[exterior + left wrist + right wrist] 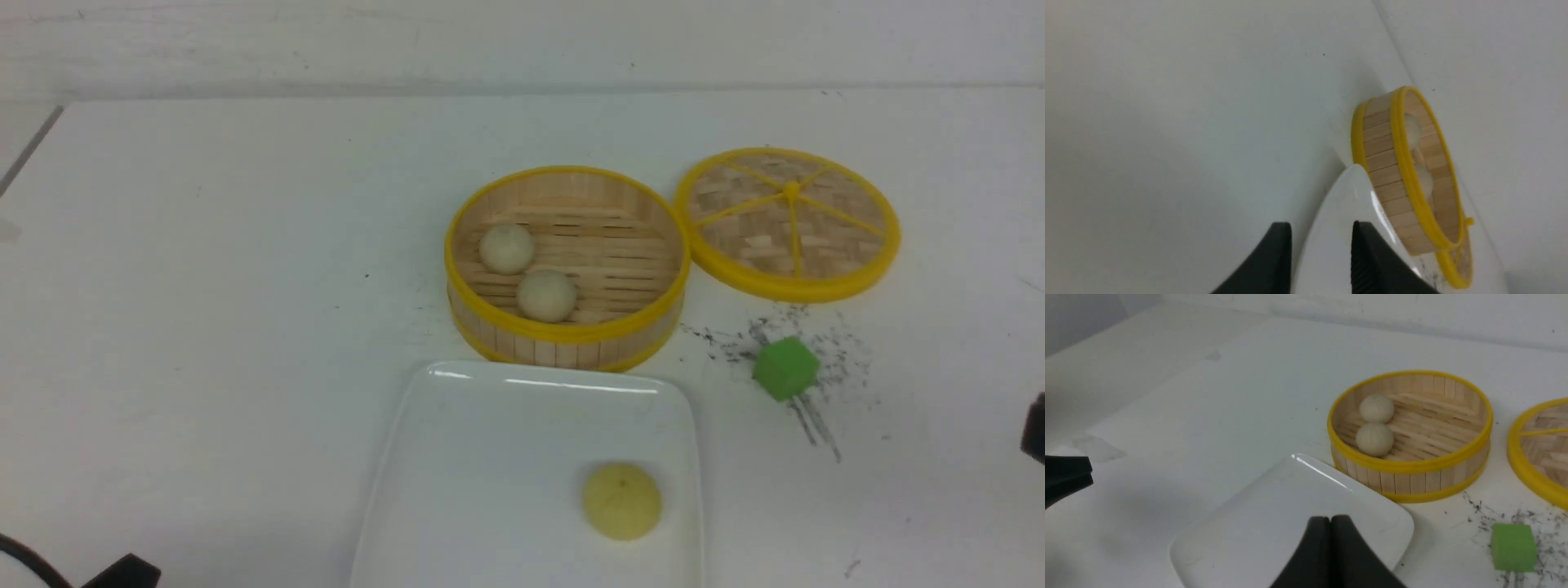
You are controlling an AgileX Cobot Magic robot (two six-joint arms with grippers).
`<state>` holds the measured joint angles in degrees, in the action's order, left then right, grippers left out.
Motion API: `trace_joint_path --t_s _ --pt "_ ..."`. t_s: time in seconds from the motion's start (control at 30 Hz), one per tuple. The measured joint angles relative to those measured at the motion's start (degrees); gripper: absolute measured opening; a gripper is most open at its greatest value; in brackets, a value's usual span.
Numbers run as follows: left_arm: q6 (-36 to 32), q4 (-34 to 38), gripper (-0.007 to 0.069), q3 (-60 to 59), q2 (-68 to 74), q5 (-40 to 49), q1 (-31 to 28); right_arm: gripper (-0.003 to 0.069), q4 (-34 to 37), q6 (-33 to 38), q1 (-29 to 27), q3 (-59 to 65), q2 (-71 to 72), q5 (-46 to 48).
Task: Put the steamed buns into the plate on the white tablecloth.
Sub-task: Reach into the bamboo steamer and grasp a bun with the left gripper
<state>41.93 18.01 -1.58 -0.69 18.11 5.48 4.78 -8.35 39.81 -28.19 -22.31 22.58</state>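
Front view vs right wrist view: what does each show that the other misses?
Front only: the yellow bun lying on the plate, and the whole lid.
Right wrist only: that the right end effector is shut and holding nothing.
Both: the steamer with two beige buns inside, the plate next to it, the cube, and at least part of the lid and of the right end effector.
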Motion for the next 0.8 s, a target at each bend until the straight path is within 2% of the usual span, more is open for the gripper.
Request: trace_joint_path --t_s 0.2,0.33,0.4,0.43,0.47,0.5,0.6,0.63,0.7,0.8 --pt "-0.4 1.4 0.0238 0.3 0.0 -3.3 0.0 -0.0003 0.0 -0.1 0.0 2.2 2.0 -2.3" --pt "-4.6 -0.2 0.0173 8.0 0.3 0.1 0.0 0.0 -0.6 -0.1 0.0 2.2 2.0 -2.6" --pt "-8.5 -3.0 0.0083 15.9 4.0 4.6 0.0 0.0001 -1.9 -0.1 0.0 2.2 2.0 -1.7" --pt "-9.0 -3.2 0.0076 17.3 4.5 5.1 0.0 0.0001 -2.2 -0.1 0.0 2.2 2.0 -1.3" --pt "-11.0 -5.3 0.0027 22.0 10.1 10.2 0.0 0.0003 -3.9 -0.1 0.0 2.2 2.0 -0.1" --pt "-12.3 -6.4 0.0011 25.4 13.1 13.9 0.0 0.0003 -4.8 -0.1 0.0 2.2 2.0 0.6" --pt "-16.9 -8.6 0.0002 34.9 25.5 26.2 0.0 0.0005 -7.6 -0.1 0.0 2.2 2.0 2.7" --pt "-16.9 -8.6 0.0002 35.5 26.4 26.9 0.0 0.0005 -7.8 -0.1 0.0 2.2 2.0 2.7" --pt "-22.4 -9.0 0.0002 42.7 37.8 35.6 0.0 0.0006 -9.9 -0.1 0.0 2.2 2.0 4.5" --pt "-27.5 -8.5 0.0002 48.7 47.2 39.3 0.0 0.001 -12.0 -0.1 0.0 2.2 2.0 6.4"
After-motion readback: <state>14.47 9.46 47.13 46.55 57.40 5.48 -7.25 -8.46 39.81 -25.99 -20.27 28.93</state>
